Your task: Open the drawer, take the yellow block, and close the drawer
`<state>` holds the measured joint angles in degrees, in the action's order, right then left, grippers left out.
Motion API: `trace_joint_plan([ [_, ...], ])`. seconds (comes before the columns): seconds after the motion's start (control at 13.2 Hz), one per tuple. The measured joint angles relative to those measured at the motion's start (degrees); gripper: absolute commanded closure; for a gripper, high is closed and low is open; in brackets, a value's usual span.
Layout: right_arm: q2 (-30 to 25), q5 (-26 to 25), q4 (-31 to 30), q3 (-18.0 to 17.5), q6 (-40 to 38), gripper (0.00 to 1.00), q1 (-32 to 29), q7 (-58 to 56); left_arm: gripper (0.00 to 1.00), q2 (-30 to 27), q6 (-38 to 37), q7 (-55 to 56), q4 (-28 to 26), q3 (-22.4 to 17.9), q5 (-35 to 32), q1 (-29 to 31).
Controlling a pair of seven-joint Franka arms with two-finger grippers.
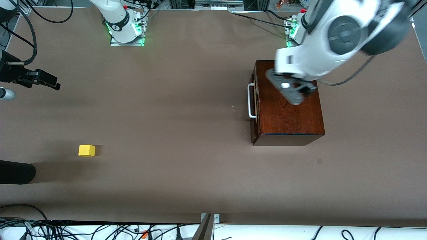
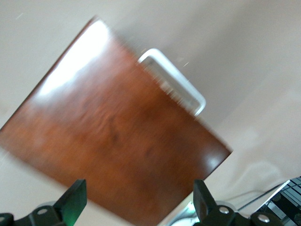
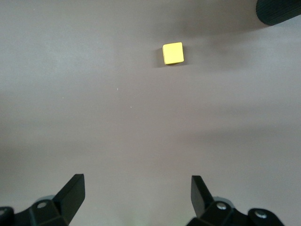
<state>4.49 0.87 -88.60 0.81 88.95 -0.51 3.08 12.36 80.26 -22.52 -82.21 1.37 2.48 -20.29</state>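
Observation:
The dark mahogany box [image 1: 293, 113] stands toward the left arm's end of the table. Its drawer [image 1: 255, 110] is shut, and the white bar handle [image 1: 251, 101] faces the right arm's end. My left gripper [image 1: 289, 88] hangs over the box top, open and empty. The left wrist view shows the box [image 2: 117, 136], the handle [image 2: 174, 82] and the spread left gripper [image 2: 138, 190]. The yellow block [image 1: 86, 150] lies on the bare table toward the right arm's end, nearer the front camera. My right gripper [image 1: 50, 81] is up over that end, open and empty; its wrist view shows the block [image 3: 172, 53] well clear of the gripper [image 3: 137, 183].
A black rounded object [image 1: 16, 171] reaches in at the table edge close to the block, and also shows in the right wrist view [image 3: 280, 12]. Cables [image 1: 100, 230] lie along the table's near edge. The arm bases [image 1: 125, 30] stand at the top.

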Motion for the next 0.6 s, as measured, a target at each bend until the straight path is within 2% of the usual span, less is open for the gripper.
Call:
trace_joint_plan([
  [0.15, 0.0, -0.03, 0.0, 0.0, -0.01, 0.0, -0.01, 0.0, 0.0, -2.15, -1.17, 0.92, 0.28, -0.13, -2.99, 3.71],
  [0.38, -0.07, -0.41, 0.0, 0.0, -0.01, 0.0, -0.02, -0.01, 0.0, -3.78, -1.24, 3.42, 1.61, -0.36, -3.42, 11.04],
  [0.6, -0.42, -1.11, -0.03, -0.01, 0.0, 0.0, -0.02, -0.03, 0.0, -5.87, 3.83, 6.27, -0.18, -0.24, -2.06, 17.3],
])
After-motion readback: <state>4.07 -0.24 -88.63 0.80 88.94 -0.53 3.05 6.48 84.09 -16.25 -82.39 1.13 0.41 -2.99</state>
